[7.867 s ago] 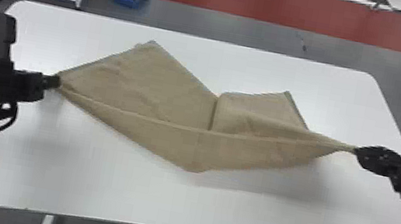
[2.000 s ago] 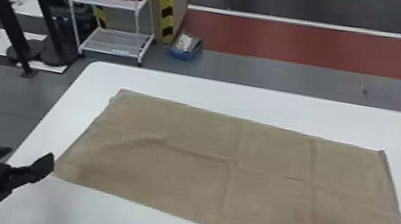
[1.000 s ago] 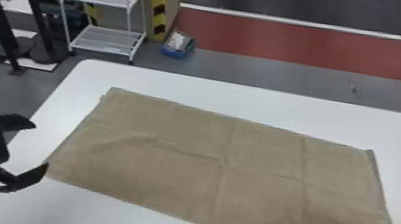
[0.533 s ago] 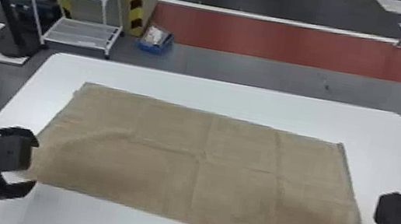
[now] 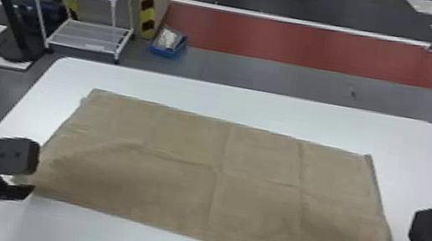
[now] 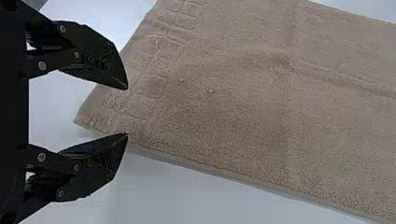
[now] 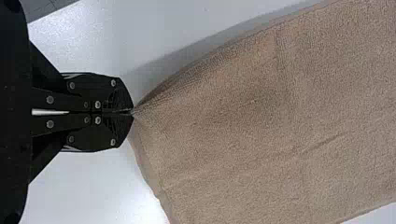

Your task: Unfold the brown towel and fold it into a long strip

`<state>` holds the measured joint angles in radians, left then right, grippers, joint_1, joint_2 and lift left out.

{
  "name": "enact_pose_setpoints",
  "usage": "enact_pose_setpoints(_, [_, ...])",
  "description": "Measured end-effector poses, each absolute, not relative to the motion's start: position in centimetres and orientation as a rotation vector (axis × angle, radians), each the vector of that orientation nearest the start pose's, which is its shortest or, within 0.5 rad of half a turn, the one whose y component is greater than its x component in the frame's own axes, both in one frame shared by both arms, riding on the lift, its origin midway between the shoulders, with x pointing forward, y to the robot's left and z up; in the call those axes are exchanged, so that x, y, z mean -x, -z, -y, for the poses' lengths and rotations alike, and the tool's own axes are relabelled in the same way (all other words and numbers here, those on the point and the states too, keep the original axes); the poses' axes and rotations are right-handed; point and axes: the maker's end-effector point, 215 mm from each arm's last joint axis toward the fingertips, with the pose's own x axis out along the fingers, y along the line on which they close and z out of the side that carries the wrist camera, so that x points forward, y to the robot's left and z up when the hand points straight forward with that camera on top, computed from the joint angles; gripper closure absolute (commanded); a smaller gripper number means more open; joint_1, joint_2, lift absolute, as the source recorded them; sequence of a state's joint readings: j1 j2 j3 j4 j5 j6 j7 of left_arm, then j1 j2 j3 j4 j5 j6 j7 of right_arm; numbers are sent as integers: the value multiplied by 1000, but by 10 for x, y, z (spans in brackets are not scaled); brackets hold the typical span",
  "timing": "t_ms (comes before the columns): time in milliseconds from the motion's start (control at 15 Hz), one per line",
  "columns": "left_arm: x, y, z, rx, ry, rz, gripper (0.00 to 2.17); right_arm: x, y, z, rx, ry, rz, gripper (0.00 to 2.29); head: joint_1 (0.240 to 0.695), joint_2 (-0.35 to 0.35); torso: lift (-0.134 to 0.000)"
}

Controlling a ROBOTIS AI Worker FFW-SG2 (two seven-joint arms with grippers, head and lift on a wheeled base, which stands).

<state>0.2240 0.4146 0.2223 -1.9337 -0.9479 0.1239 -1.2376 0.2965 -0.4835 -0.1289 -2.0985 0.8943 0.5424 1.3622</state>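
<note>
The right gripper (image 7: 132, 113), at the lower right of the head view, has its fingers pinched together on a corner of the brown towel (image 5: 255, 205), drawing the cloth into a small peak. At the lower left of that view, the left gripper (image 6: 127, 112) has its fingers apart around the near-left corner area, without a grip on it. The towel lies across the middle of the tabletop (image 5: 239, 103), its long sides running from left to right.

The unfolding looks largely done: the cloth is spread into a broad, slightly skewed rectangle. Whether it is one layer or doubled, I can't tell. It is too wide to count as a long strip, so at least one lengthwise fold seems left. A grip on the left corner would probably come next, then lifting the near edge toward the far one.

The towel is soft, matt terry with a fine looped pile, and a patterned band (image 6: 163, 51) of raised blocks follows one short end. Shallow creases cross its middle, and the pinched corner fans into soft folds. The tabletop is smooth and white with rounded far corners. Beyond it, at the upper left, stands a white rack (image 5: 90, 35) with flat shelves.
</note>
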Motion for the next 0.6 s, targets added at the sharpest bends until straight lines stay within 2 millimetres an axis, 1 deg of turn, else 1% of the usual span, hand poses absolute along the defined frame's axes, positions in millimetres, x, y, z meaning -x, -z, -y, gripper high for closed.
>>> enact_pose_setpoints(333, [-413,433,-394,-1195,773,-858,626,-381,429,367,935,-744,-978,2044,695,36,-123])
enact_pose_setpoints(600, [-410,439,-403,-1217,763,-885,630,-381,429,366,935,-745,-977,2044,695,53,-123])
